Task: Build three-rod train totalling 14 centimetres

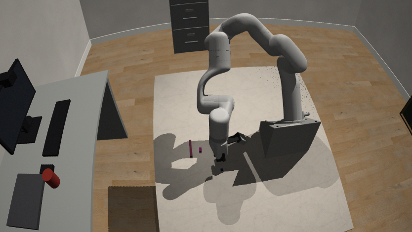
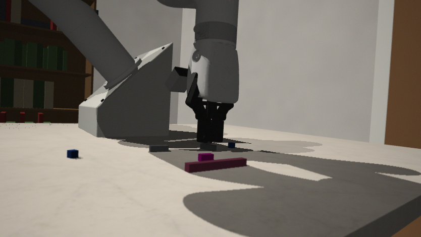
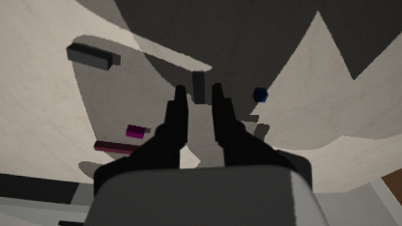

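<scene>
My gripper (image 1: pixel 220 158) (image 2: pixel 210 141) (image 3: pixel 199 97) is partly open and empty. Its tips are a little above a grey rod (image 2: pixel 208 146) (image 3: pixel 198 95), which lies on the table and shows between the fingers in the wrist view. Another grey rod (image 2: pixel 159 148) (image 3: pixel 89 57) lies apart. A magenta rod (image 1: pixel 200 149) (image 2: pixel 205 157) (image 3: pixel 135 131) lies beside a long pink rod (image 1: pixel 190 148) (image 2: pixel 215 164) (image 3: pixel 116 147), with a gap. One blue rod (image 1: pixel 221 170) (image 2: pixel 231 144) (image 3: pixel 260 95) lies near the gripper, another blue rod (image 2: pixel 72 153) far off. The top view does not show the grey rods.
The pale table (image 1: pixel 178 97) (image 2: pixel 88 200) carries the robot's grey base (image 1: pixel 288 141) (image 2: pixel 135 114) on the far side from the pink rod. Arm shadows darken the area around the rods. A desk (image 1: pixel 77 115) stands off to the left in the top view.
</scene>
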`<state>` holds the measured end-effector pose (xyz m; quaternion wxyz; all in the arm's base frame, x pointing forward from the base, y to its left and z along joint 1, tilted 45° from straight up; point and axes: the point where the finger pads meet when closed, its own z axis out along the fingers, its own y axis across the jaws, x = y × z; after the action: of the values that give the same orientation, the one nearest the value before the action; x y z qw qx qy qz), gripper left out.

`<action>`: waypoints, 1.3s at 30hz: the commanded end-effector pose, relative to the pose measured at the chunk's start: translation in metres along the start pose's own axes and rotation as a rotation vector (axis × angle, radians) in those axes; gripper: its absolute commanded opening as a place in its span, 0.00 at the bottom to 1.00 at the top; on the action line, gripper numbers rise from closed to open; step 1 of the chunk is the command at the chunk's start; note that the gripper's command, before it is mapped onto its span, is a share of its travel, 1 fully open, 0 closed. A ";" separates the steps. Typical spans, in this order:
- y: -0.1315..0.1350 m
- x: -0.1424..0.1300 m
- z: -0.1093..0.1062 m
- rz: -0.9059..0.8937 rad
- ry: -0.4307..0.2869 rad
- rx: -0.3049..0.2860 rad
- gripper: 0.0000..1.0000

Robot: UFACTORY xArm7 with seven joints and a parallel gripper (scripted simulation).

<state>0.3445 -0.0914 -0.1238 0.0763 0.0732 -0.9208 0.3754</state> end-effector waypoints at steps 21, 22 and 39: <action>0.001 -0.001 0.006 0.000 -0.004 -0.002 0.24; 0.001 -0.001 0.007 0.000 -0.004 -0.002 0.24; 0.001 -0.001 0.013 0.000 -0.004 -0.002 0.24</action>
<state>0.3433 -0.1011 -0.1337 0.0763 0.0732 -0.9208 0.3754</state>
